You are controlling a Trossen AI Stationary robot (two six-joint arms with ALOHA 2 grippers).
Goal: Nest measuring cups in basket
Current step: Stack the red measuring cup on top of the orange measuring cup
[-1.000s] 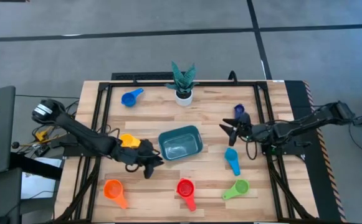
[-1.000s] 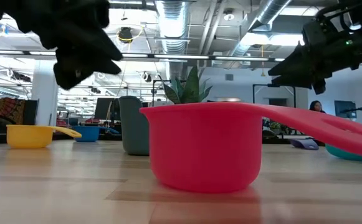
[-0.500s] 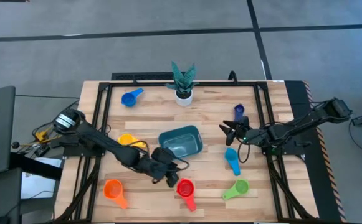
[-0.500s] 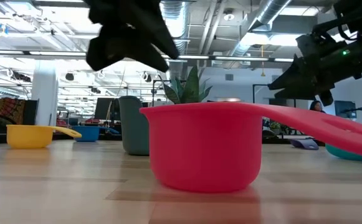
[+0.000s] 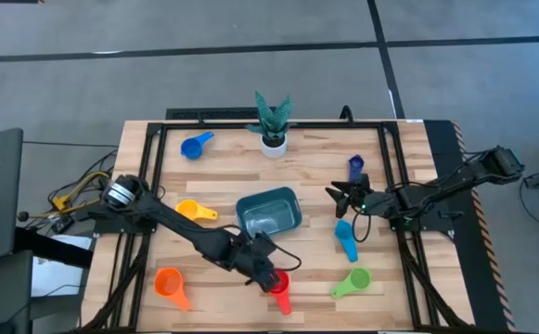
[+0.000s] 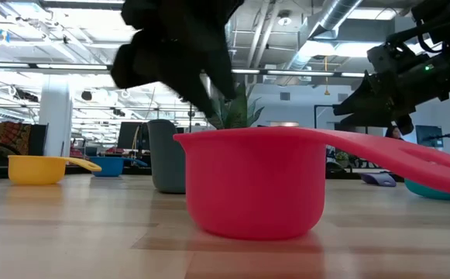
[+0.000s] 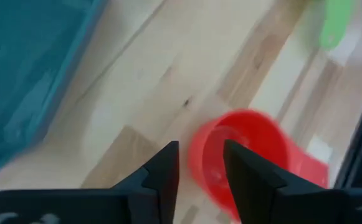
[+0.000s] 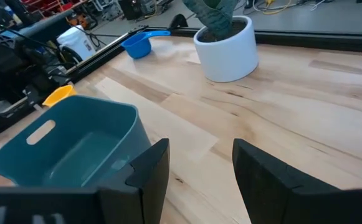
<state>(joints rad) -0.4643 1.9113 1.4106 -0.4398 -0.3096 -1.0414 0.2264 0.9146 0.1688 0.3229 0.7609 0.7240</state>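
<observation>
The left gripper hangs over the front middle of the table, right at the red cup, with its fingers parted and nothing between them; in the left wrist view the near rim of the red cup sits in the gap between the two fingers, though whether they touch it cannot be told. The teal basket lies just behind this gripper, toward the middle of the table, and holds no cup. The orange cup sits well off to the gripper's left near the front edge, the yellow cup lies behind and to its left beside the basket, and the green cup is off to its right along the front. The right gripper hovers above the table just to the right of the basket, its fingers spread and empty. The light blue cup lies just in front of that gripper, and the dark blue cup sits just behind it. Farther back, the blue cup rests near the table's rear edge, next to a white pot holding a green plant.
</observation>
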